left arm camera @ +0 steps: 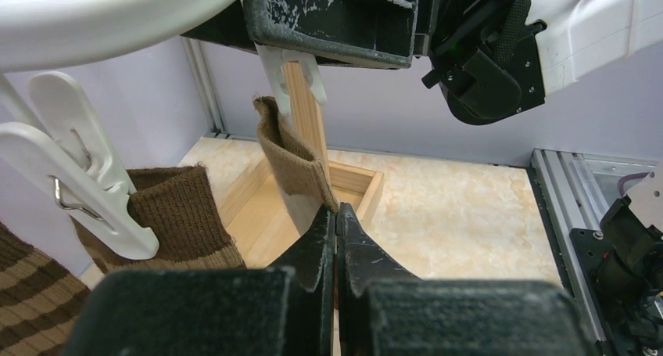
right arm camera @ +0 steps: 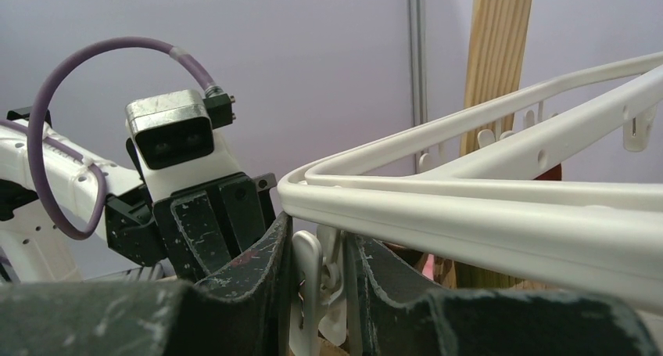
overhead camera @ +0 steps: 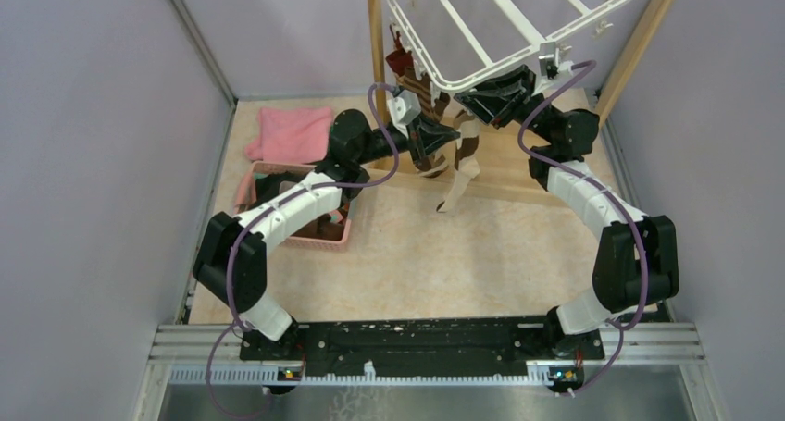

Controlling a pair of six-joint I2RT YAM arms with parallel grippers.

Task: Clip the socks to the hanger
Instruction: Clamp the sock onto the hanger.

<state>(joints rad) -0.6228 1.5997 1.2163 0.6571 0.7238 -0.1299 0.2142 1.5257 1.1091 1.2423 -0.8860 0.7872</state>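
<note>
Pinching a sock [left arm camera: 293,162], left end effector [left arm camera: 336,217] is clamped; right end effector [right arm camera: 321,250] squeezes a hanger clip [right arm camera: 307,287]

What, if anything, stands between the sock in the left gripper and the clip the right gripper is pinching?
Nothing visible. The sock reaches up from the left gripper to just under the clip held by the right gripper, with nothing between them. The wooden post stands behind them.

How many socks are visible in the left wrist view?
3. A tan-cuffed sock pinched in the left gripper; a brown sock behind a white clip to its left; a striped sock at the bottom-left corner. More may be hidden in the pink basket.
</note>
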